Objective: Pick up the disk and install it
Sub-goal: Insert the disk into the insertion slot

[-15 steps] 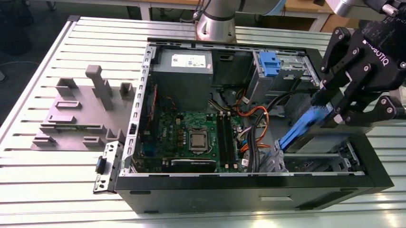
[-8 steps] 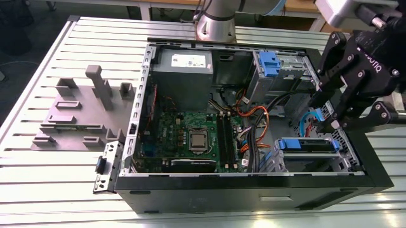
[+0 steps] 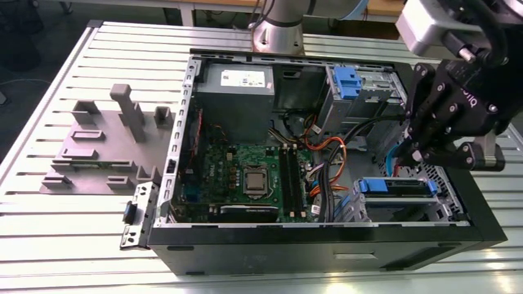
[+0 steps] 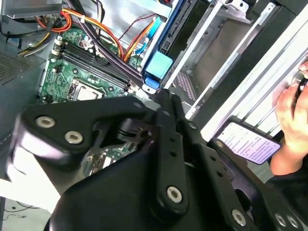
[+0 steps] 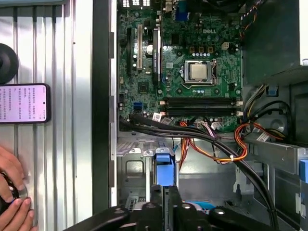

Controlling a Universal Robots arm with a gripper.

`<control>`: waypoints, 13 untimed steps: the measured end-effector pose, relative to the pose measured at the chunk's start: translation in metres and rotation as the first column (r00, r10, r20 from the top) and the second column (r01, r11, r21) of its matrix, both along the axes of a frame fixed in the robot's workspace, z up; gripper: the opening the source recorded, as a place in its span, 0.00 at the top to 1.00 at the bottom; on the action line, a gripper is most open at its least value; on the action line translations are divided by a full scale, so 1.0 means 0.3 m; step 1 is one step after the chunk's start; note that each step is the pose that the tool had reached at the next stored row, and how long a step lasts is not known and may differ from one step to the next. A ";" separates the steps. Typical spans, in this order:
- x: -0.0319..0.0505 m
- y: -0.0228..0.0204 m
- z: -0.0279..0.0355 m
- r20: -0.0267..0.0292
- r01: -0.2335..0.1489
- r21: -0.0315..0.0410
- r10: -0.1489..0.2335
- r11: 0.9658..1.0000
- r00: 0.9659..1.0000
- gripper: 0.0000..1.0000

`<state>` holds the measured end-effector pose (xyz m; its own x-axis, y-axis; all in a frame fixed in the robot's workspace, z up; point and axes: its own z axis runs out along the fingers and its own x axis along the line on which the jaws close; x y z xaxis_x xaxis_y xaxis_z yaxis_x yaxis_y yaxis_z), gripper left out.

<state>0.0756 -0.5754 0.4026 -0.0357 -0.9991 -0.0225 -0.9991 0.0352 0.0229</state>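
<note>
The disk (image 3: pixel 398 187), with its blue plastic frame, lies in the drive cage at the near corner of the open computer case (image 3: pixel 327 245), on the exterior view's right. My gripper (image 3: pixel 415 158) hangs just above it, with its black fingers pressed together and nothing between them. In the first wrist view the gripper (image 5: pixel 163 188) points at the disk's blue end tab (image 5: pixel 163 166). In the second wrist view the gripper (image 4: pixel 163 98) sits just short of that tab (image 4: pixel 156 67). It does not touch the tab.
Orange and black cables (image 3: pixel 327 153) run between the motherboard (image 3: pixel 253 177) and the cage. A second cage with a blue tab (image 3: pixel 347 82) and the grey power supply (image 3: pixel 237 92) stand at the back. A phone (image 5: pixel 24 103) and a person's hand (image 5: pixel 12 192) rest on the slatted table beside the case.
</note>
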 end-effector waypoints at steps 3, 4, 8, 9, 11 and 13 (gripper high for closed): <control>0.000 0.000 -0.018 0.000 0.000 0.000 0.000 1.000 1.000 0.89; 0.000 0.000 -0.024 0.000 0.000 0.000 0.000 1.000 1.000 0.89; 0.001 0.000 -0.048 0.000 0.000 0.000 0.000 1.000 1.000 0.89; 0.001 0.000 -0.054 0.000 0.000 0.000 0.000 1.000 1.000 0.89; 0.001 0.000 -0.067 0.000 0.000 0.000 0.000 1.000 1.000 0.89; 0.001 0.000 -0.079 0.000 0.000 0.000 0.000 1.000 1.000 0.89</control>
